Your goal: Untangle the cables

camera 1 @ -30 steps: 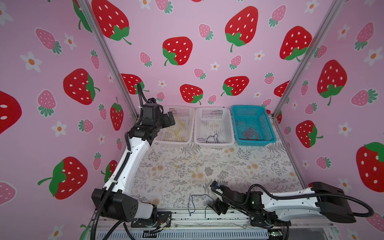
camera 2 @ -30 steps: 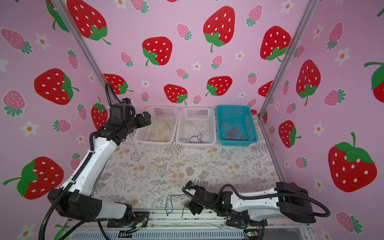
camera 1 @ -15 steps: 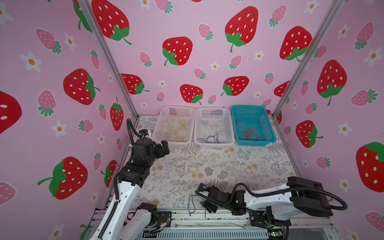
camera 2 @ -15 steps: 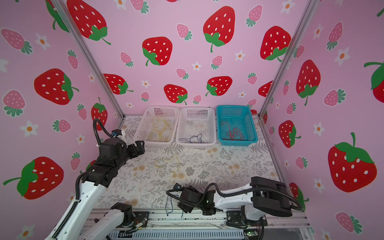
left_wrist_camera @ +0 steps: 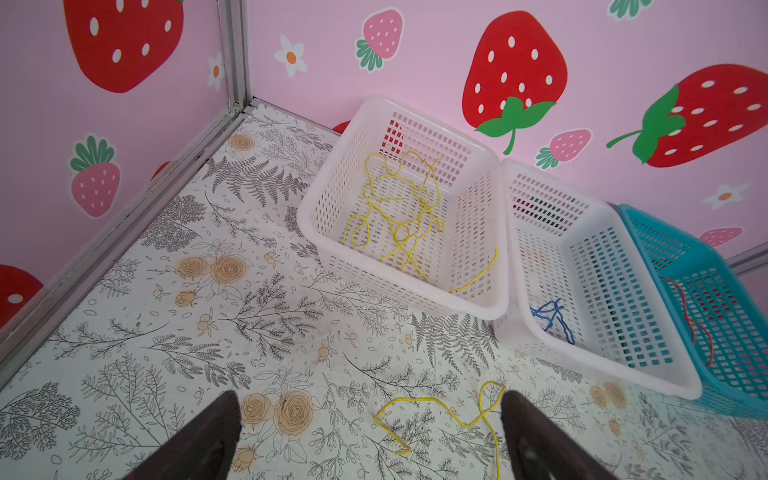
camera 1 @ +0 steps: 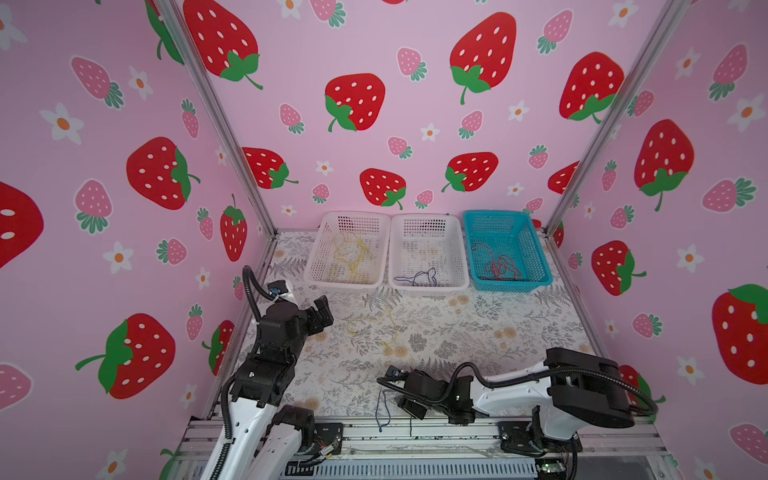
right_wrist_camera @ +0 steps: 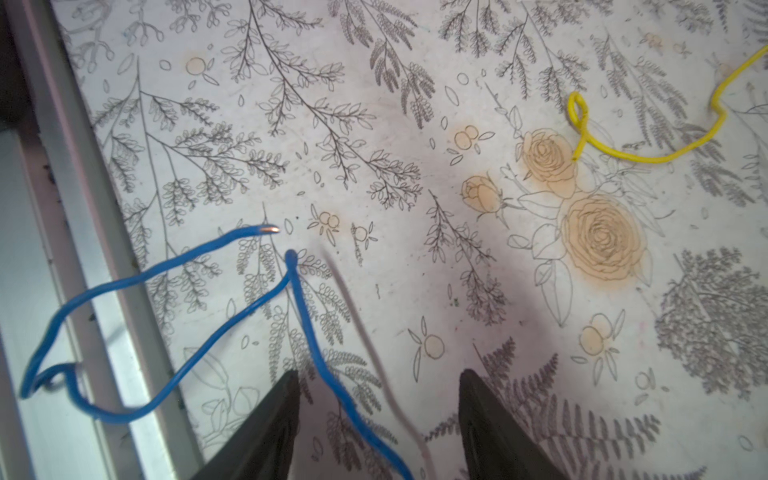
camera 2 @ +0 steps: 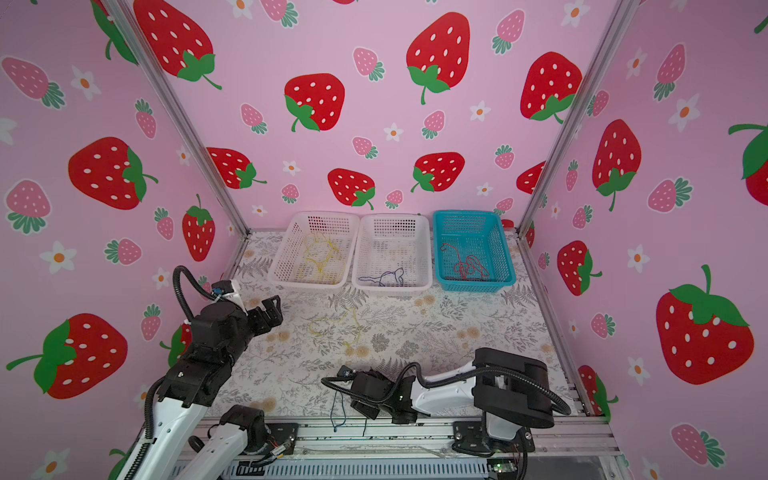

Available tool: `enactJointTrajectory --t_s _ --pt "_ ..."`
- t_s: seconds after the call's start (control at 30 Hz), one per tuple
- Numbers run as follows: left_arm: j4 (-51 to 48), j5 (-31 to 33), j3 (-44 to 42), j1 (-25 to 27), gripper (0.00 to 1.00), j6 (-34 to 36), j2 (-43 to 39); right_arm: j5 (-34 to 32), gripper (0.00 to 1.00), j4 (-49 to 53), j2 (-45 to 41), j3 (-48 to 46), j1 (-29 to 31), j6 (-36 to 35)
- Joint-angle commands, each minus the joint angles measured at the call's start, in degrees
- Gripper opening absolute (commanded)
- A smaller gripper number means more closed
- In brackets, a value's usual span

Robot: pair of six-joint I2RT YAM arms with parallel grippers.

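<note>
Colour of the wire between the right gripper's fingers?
Blue. The wire shows best in the right wrist view.

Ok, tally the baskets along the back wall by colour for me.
White baskets: 2
Teal basket: 1
Total: 3

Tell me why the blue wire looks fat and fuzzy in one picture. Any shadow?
Right wrist view: the blue wire sits close to the camera, so it looks thick, softest near the right tool, with what looks like its grey shadow alongside. In a top view the wire looks hair-thin.
</note>
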State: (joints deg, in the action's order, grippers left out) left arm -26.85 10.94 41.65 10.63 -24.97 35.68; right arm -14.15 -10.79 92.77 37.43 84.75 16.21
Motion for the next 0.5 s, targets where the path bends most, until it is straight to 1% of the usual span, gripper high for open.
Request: enactJointTrajectory --t_s 0.0,0.17,0.27,0.4,0.47 --pt "0.58 1.13 -0.25 0.72 0.99 -0.22 -0.41 0.44 0.59 -1.38 1.08 1.26 -0.75 -1.92" --pt "-1.52 2.13 -0.32 1.76 0.99 0.03 -1.97 0.61 0.51 -1.61 2.32 1.75 -2.28 -2.75" --pt "-3.67 2.19 -1.26 2.32 0.99 0.38 -4.36 1.08 0.4 -1.86 2.45 1.75 -2.58 -3.02" --pt "-5.43 5.99 -2.22 3.98 0.99 1.46 -8.0 1.56 0.19 -2.18 1.94 1.48 -2.62 -3.45" --pt "-5.62 7.46 -2.92 4.44 0.99 1.5 -9.47 1.17 0.12 -1.83 1.12 1.45 -2.63 -3.53"
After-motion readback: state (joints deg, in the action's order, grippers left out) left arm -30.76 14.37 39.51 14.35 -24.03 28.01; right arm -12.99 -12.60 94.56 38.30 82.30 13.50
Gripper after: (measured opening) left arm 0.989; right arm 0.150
